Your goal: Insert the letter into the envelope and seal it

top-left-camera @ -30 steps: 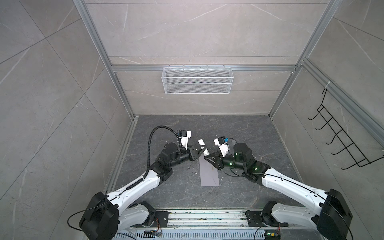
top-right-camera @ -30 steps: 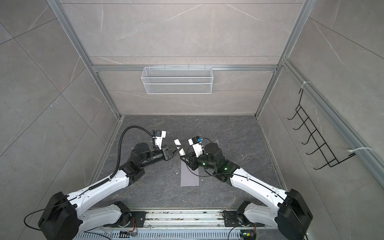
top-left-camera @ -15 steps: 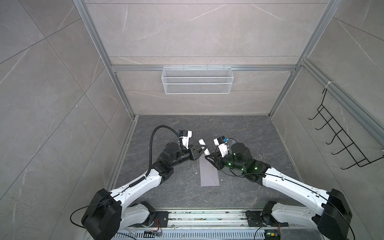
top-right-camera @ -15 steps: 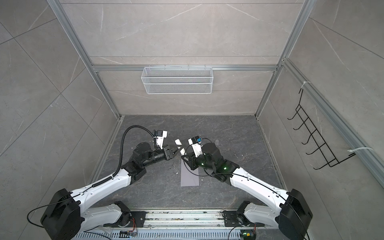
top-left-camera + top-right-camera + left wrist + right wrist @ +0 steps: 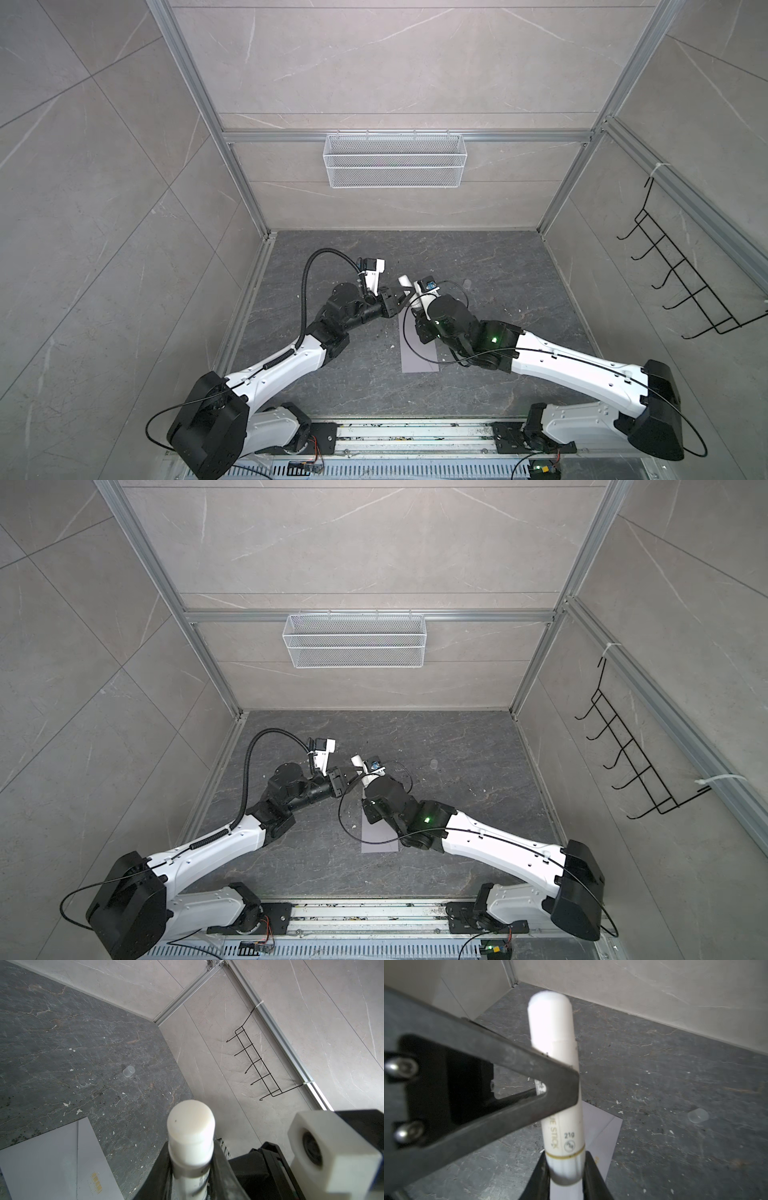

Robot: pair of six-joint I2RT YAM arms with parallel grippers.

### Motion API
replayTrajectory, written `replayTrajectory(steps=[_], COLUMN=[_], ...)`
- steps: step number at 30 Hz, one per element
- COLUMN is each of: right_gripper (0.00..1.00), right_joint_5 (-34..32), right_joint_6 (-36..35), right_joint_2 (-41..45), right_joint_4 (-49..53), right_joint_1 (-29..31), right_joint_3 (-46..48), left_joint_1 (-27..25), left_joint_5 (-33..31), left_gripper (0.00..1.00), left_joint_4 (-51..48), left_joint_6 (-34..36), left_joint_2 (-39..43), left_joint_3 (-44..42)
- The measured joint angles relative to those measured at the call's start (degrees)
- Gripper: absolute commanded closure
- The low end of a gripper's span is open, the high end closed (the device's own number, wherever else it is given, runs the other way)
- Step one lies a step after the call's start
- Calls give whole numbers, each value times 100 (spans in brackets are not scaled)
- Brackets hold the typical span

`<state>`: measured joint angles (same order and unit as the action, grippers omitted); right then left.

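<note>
The fingers (image 5: 591, 1180) of the right gripper (image 5: 564, 1165) were closed narrowly on the ribbed base of a white glue stick (image 5: 553, 1028). The fingers (image 5: 161, 1167) of the left gripper (image 5: 191, 1159) were clamped on the same stick higher up its barrel, one of them crossing in front of the printed label in the right wrist view. The stick was thus held by both grippers, clear of the table (image 5: 498, 270), its rounded white end pointing towards the back wall. The envelope (image 5: 417, 353) lay flat on the table below and just in front of the two grippers, long side running away from the robot, its far end partly hidden under the right arm in both top views. A small orange mark (image 5: 96, 1183) showed on its upward face; whether the flap was stuck down could not be told. A small clear cap (image 5: 128, 1071) lay on the table well apart from the envelope, to the right.
</note>
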<state>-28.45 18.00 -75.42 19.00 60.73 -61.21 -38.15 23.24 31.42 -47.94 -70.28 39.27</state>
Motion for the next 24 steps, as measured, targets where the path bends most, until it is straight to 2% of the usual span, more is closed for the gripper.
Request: replayTrajectory(steps=[8, 12, 17, 24], right_gripper=[100, 100, 100, 100], right_joint_5=[-2188, -2973, -3539, -3700], right_joint_6=[-74, -63, 44, 131], right_joint_2=[-970, -1394, -1727, -1814], right_joint_4=[890, 1305, 1672, 1829], right_joint_1=[664, 822, 903, 911], right_joint_3=[-866, -1209, -1462, -1488], left_joint_1=[28, 28, 26, 20], left_joint_5=[-87, -127, -166, -162], left_gripper=[100, 100, 100, 100], left_joint_4=[96, 162, 190, 190], left_joint_6=[0, -2, -2, -2], left_joint_2=[-22, -50, -63, -101], left_joint_3=[33, 59, 74, 81])
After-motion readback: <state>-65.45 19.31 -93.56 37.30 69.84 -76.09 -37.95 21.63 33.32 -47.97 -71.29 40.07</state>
